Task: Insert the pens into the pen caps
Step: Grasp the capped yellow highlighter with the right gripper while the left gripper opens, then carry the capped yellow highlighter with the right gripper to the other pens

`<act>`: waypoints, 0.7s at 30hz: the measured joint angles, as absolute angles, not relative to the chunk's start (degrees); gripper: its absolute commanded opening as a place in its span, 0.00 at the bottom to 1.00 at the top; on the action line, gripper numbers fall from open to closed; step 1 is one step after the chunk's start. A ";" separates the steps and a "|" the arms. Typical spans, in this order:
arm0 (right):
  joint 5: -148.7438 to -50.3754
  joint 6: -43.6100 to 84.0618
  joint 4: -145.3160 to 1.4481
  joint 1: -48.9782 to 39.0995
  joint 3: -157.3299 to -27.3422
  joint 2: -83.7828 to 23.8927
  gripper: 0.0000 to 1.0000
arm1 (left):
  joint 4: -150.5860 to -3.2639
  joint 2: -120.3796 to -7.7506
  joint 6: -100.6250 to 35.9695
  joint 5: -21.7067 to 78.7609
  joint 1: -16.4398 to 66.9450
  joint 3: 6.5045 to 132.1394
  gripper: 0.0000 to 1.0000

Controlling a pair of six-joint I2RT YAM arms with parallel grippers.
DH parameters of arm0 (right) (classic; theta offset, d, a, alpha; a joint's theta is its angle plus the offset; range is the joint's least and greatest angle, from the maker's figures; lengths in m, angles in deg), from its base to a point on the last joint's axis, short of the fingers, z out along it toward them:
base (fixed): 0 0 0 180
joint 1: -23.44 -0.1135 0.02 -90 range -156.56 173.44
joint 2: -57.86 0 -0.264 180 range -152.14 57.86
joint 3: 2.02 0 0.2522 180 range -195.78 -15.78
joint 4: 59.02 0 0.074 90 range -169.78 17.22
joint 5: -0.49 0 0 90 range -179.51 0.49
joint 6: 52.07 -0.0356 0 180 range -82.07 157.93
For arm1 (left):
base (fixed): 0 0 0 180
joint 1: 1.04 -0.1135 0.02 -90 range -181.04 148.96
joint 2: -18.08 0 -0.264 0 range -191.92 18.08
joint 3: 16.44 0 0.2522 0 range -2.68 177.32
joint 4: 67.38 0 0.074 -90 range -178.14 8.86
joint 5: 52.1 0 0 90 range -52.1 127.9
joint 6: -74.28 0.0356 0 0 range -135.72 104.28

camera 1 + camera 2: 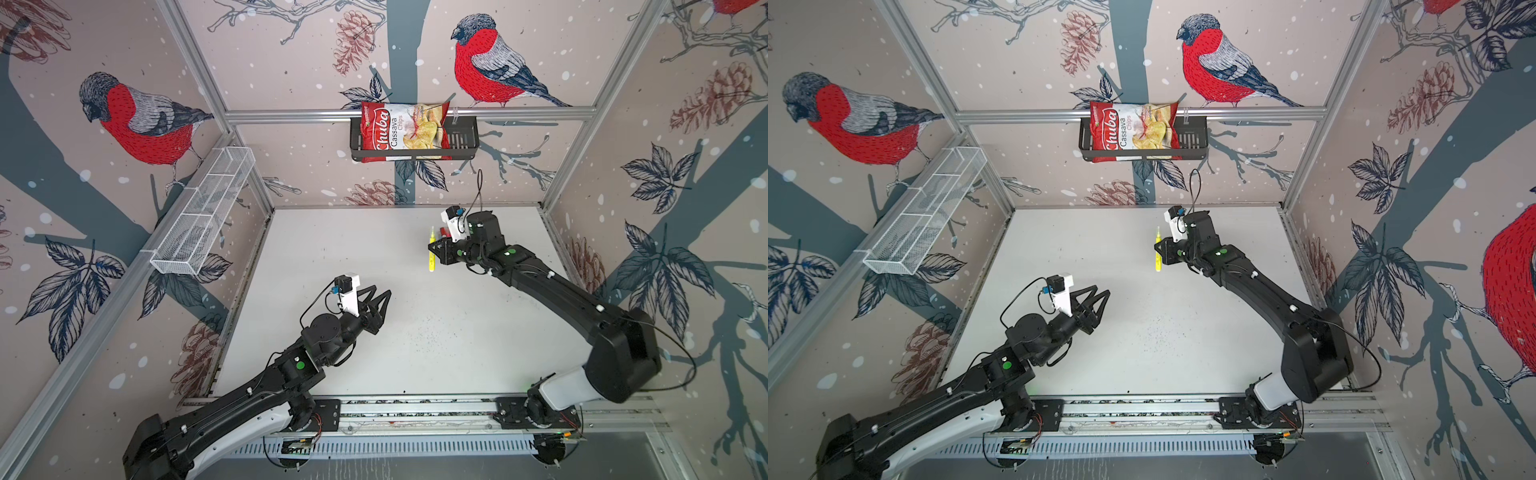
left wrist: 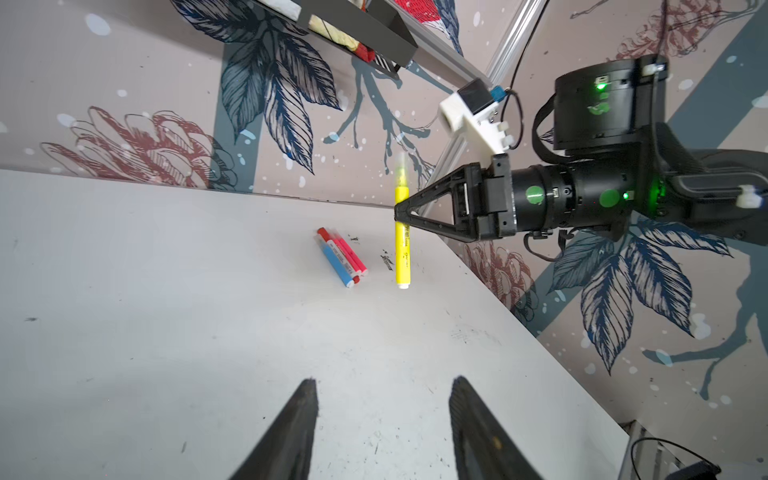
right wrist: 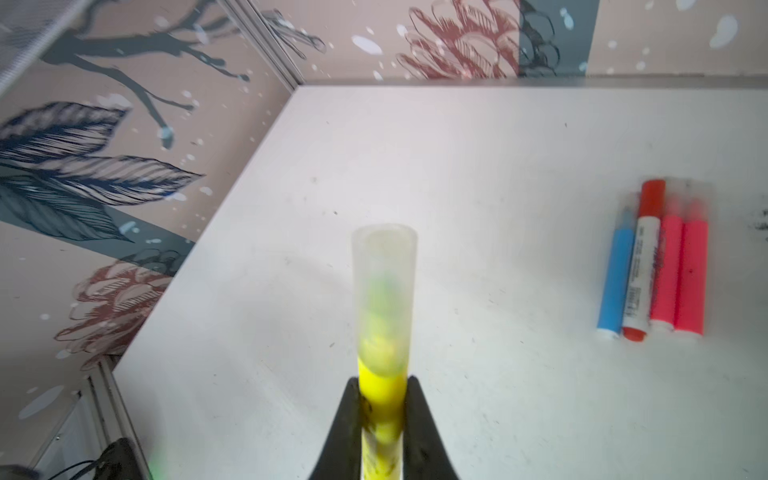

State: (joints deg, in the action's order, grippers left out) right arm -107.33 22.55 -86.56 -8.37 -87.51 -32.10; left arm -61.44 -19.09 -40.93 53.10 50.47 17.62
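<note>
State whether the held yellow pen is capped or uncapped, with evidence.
Capped: in the right wrist view a translucent cap covers the tip of the yellow pen.

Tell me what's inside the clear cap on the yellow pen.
The yellow pen has its front end in there, showing greenish through the cap wall. The tip's exact shape is blurred.

table: white, scuffed | lying: four capped pens, touching

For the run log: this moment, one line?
right gripper: shut on slim yellow pen, translucent cap fitted; left gripper: open, empty; four pens: together on white table
</note>
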 measured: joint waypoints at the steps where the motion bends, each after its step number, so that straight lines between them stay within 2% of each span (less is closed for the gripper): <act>1: -107.20 22.77 -88.05 -8.46 -89.50 -34.52 0.00 | -61.92 -18.37 -40.80 53.60 50.47 17.46 0.52; 8: -105.80 24.25 -95.48 -12.37 -102.78 -50.89 0.00 | -65.07 -14.72 -40.76 57.47 50.47 16.92 0.52; 14: -99.48 24.25 -104.33 -15.49 -120.51 -66.30 0.00 | -66.97 -13.06 -40.76 58.11 50.47 16.39 0.52; 21: -95.81 24.25 -113.06 -18.90 -136.60 -78.24 0.00 | -68.13 -12.45 -40.76 58.96 50.47 16.15 0.52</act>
State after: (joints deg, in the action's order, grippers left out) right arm -95.81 24.25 -113.06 -18.90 -136.60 -78.24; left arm -68.13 -12.45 -40.76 58.96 50.47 16.15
